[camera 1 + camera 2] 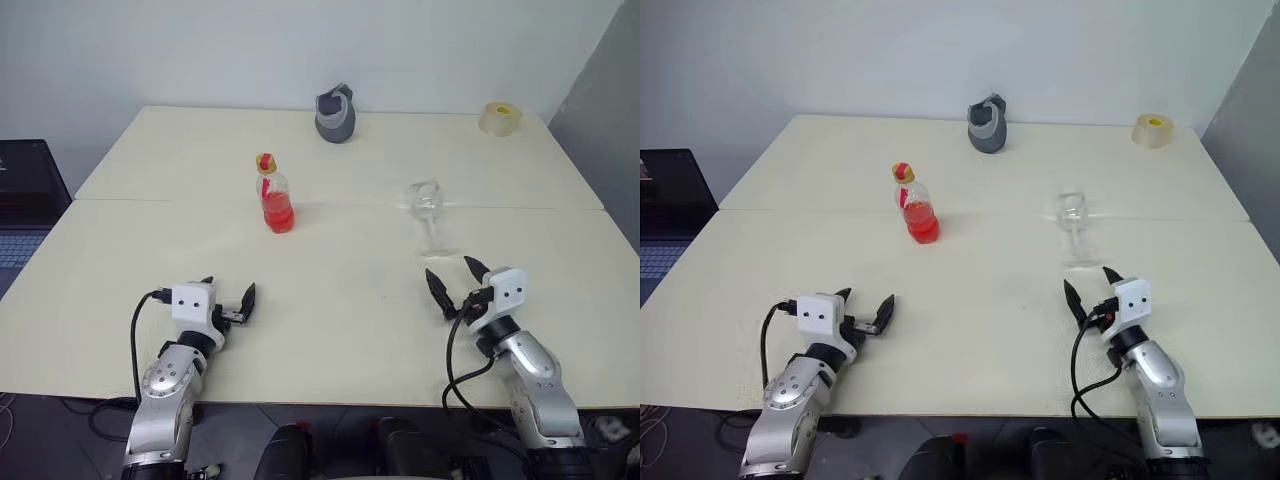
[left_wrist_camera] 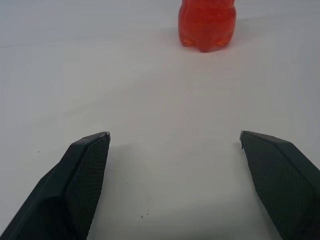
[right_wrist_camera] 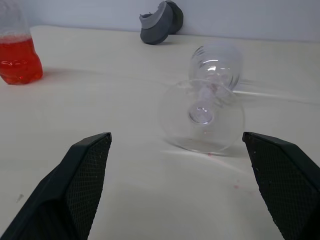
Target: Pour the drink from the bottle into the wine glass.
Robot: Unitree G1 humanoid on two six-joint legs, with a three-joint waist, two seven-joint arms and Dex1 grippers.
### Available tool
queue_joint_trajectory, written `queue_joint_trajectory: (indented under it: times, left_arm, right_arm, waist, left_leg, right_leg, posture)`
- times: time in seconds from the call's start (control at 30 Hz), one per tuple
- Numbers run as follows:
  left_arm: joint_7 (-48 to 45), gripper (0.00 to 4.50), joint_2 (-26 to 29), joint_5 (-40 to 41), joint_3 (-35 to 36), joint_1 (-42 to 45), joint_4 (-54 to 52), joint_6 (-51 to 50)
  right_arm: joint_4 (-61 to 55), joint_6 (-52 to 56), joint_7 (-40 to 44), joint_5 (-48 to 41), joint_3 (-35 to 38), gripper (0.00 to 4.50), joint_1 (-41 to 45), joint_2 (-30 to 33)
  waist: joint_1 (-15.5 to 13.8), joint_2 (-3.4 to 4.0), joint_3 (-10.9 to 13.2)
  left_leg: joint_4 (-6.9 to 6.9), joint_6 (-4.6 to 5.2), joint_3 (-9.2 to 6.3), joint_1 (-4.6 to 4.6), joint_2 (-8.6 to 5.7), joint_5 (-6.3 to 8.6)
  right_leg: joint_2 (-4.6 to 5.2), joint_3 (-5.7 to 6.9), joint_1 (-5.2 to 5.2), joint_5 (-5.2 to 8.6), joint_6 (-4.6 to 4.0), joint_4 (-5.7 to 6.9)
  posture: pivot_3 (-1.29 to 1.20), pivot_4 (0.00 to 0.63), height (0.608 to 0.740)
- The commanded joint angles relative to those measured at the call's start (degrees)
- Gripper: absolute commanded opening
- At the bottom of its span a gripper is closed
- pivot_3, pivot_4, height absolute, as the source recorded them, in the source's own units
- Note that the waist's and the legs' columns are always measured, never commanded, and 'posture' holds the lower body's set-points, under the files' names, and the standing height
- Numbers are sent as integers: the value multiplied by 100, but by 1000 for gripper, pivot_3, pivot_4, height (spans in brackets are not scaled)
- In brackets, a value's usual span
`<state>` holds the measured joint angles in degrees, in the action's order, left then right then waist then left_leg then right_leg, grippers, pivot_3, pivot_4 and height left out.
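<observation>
The bottle stands upright at the table's middle left, its cap on and red-orange drink filling its lower half. The wine glass is clear and holds no liquid. In the right wrist view its round foot faces me almost full-on with the bowl behind, so it seems to lie on its side. My left gripper hovers open near the front edge, well short of the bottle. My right gripper is open too, just in front of the glass's foot. Neither gripper holds anything.
A dark grey jug stands at the far edge of the cream table, with a roll of tape at the far right corner. A laptop sits off the table's left side. Small red specks dot the table near the glass.
</observation>
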<state>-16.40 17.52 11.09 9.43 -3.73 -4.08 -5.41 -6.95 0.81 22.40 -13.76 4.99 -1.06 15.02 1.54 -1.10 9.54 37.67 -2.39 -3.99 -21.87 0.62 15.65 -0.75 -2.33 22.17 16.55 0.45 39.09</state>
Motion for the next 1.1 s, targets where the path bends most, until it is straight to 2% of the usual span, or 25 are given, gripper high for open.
queue_joint_trajectory:
  times: [0.03, 0.37, 0.57, 0.8, 1.1]
  left_arm:
    - [-48, 4474, 59, -172, -43, -33, -209, 302]
    - [-114, 4474, 80, -294, -61, 34, -143, 350]
    - [-221, 4474, 11, -40, 101, 483, 154, 706]
    - [-213, 4474, -20, -188, -94, 1728, 1354, 679]
    - [-564, 4474, -35, -383, -385, 3364, 3452, 988]
  right_arm:
    - [-149, -112, 36, -17, 46, 4500, 25, 24]
    - [-556, -6, 569, 45, -419, 4500, -125, 282]
    - [-1629, 997, 1397, -550, -968, 4500, -17, 864]
    - [-1998, 2057, 1233, -805, -992, 4500, 623, 944]
    - [-2243, 2233, 1070, -830, -1091, 4500, 695, 775]
  waist:
    - [0, 0, 0]
    - [0, 0, 0]
    - [-4, 1, 1]
    - [-8, -3, 2]
    - [-2, -8, 4]
  left_leg:
    - [0, 0, 0, 0, 0, 0]
    - [0, 0, 0, 0, 0, 0]
    - [0, 0, -7, -1, 0, 0]
    - [7, 0, -9, -3, -5, 0]
    - [6, 0, -12, -9, -9, 0]
  right_leg:
    - [0, 0, 0, 0, 0, 0]
    - [0, 1, 0, 2, 3, 0]
    - [0, 7, -2, 3, 5, -1]
    - [0, 12, -5, 6, 14, -1]
    - [0, 17, -2, -7, 2, -2]
  posture:
    - [0, 150, 740]
    - [0, 150, 740]
    - [0, 150, 740]
    - [0, 150, 740]
    - [0, 150, 740]
